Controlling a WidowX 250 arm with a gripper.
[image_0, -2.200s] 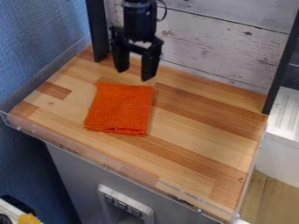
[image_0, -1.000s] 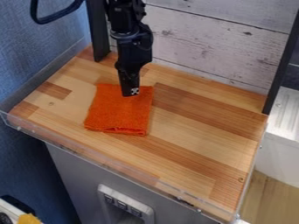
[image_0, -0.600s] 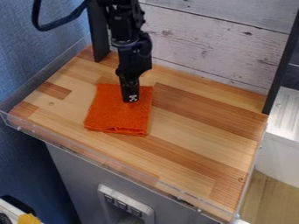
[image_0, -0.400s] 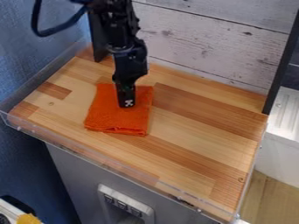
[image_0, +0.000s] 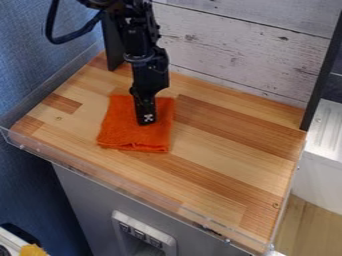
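Orange cloth (image_0: 133, 136) on wooden tabletop (image_0: 220, 150)

Arm (image_0: 135, 36): black, coming in from the top edge, left of the view's middle
Cable (image_0: 74, 36): black, looping out beside the upper arm
Wrist (image_0: 149, 67): above the end effector (image_0: 146, 121), in line with it
Pose: nearly upright, pointing down
Tip: patterned black-and-white patch (image_0: 148, 118)
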